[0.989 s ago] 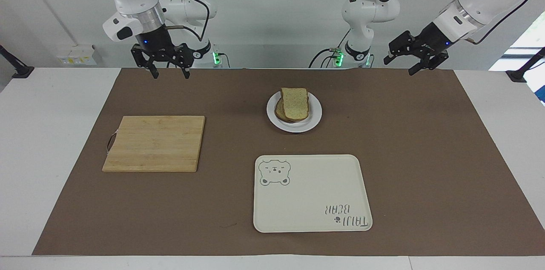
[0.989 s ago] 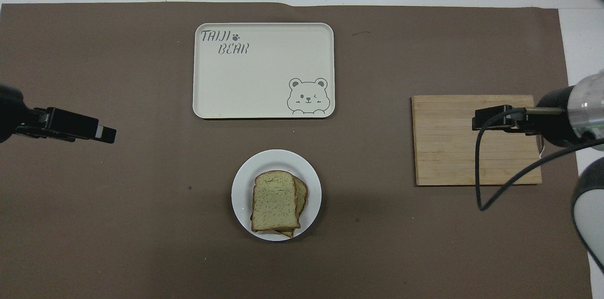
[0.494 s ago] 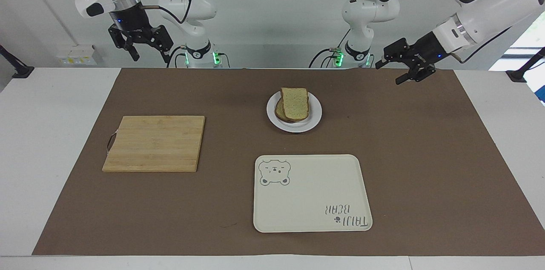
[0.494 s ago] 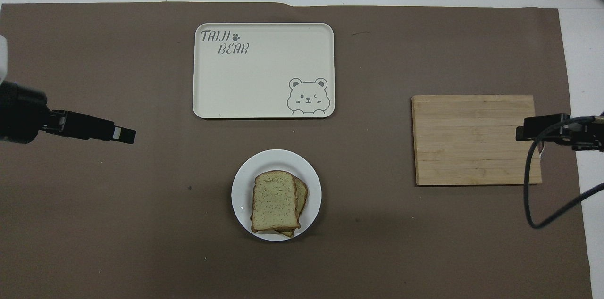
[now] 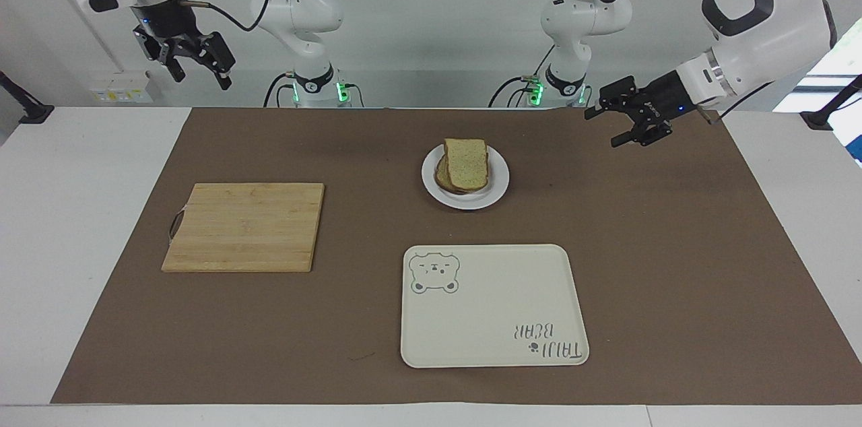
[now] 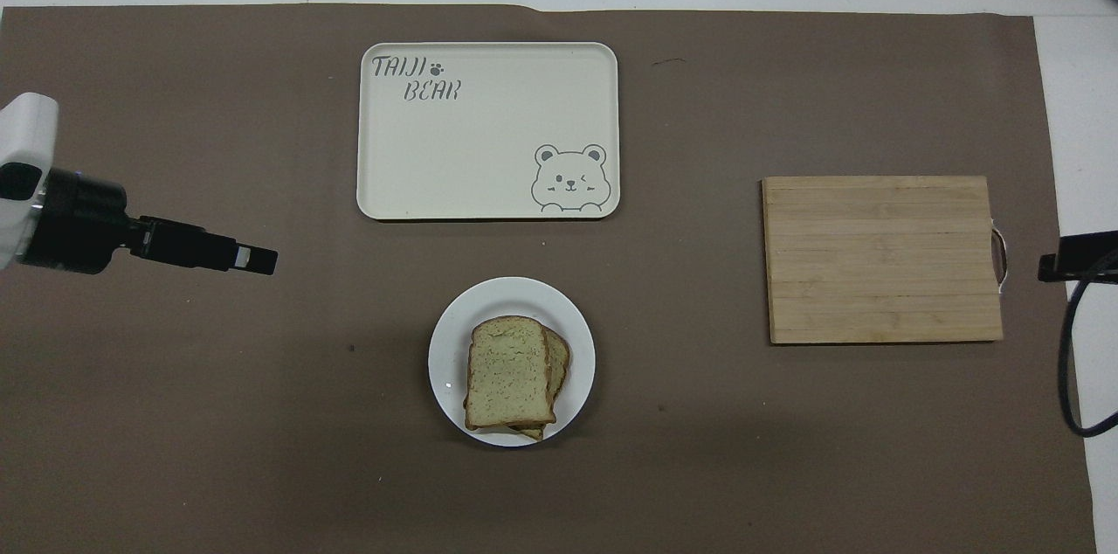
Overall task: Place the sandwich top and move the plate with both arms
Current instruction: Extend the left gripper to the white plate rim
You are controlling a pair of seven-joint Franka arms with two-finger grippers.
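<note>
Sandwich top (image 5: pixel 467 162) on plate (image 5: pixel 495 192), left claw (image 5: pixel 608 126) and right claw (image 5: pixel 202 75) open, empty

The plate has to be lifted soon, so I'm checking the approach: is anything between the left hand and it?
Nothing visible: only bare brown mat lies between the open left hand and the plate.

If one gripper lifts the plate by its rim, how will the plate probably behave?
The plate looks rigid and glossy, so probably slippery at the rim. It is shallow and carries loosely stacked bread, the top slice offset, so tilting would likely slide the bread off.
</note>
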